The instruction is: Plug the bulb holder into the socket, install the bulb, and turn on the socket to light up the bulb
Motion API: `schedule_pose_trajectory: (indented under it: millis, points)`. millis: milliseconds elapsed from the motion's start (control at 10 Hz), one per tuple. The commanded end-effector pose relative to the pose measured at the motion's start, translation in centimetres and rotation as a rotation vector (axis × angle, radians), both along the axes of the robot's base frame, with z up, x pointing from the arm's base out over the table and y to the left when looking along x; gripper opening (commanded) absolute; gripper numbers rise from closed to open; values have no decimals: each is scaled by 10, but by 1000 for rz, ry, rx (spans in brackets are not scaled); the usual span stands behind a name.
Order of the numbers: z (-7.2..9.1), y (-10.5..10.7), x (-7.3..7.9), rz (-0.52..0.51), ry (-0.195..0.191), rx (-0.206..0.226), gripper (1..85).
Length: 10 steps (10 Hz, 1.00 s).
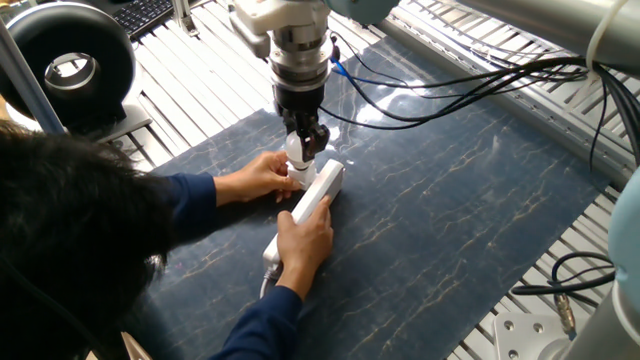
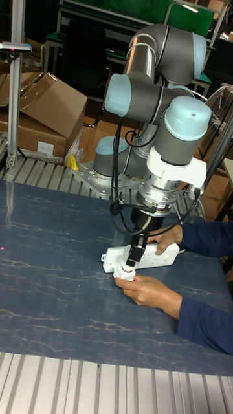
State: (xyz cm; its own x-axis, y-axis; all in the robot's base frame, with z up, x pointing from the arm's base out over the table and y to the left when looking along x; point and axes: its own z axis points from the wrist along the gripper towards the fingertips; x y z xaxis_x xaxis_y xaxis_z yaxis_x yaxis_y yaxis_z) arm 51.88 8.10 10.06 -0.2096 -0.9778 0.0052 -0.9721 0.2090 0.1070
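Note:
The socket (image 1: 322,188) lies on the dark mat, a long white strip also seen in the tall fixed view (image 2: 162,256). At its far end my gripper (image 1: 303,148) points straight down and is shut on the bulb (image 1: 296,151), a small white rounded piece between the dark fingers. Just below the bulb sits the white bulb holder (image 1: 300,176), standing at the end of the socket; fingers of a person's hand hold it, most of it in view. In the tall fixed view the gripper (image 2: 133,257) hangs over the same end, and bulb and holder merge into one white lump (image 2: 125,272).
A person leans in from the lower left. One hand (image 1: 255,177) steadies the holder end, the other hand (image 1: 303,240) presses on the socket's near half. Black cables (image 1: 450,95) trail from the wrist across the mat. A ring light (image 1: 70,65) stands at the back left.

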Motion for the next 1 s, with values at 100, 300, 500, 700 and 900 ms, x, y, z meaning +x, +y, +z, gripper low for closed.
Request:
schedule_pose_trajectory:
  millis: [100,300,500,700,900]
  points:
    - [-3,6,-6,-135,19,19,10]
    - [-3,2,-3,-174,22,4,10]
    - [5,4,-3,-235,47,-21,10]
    - [6,4,-9,-297,63,-34,10]
    - [-2,5,-14,-349,62,-18,10]
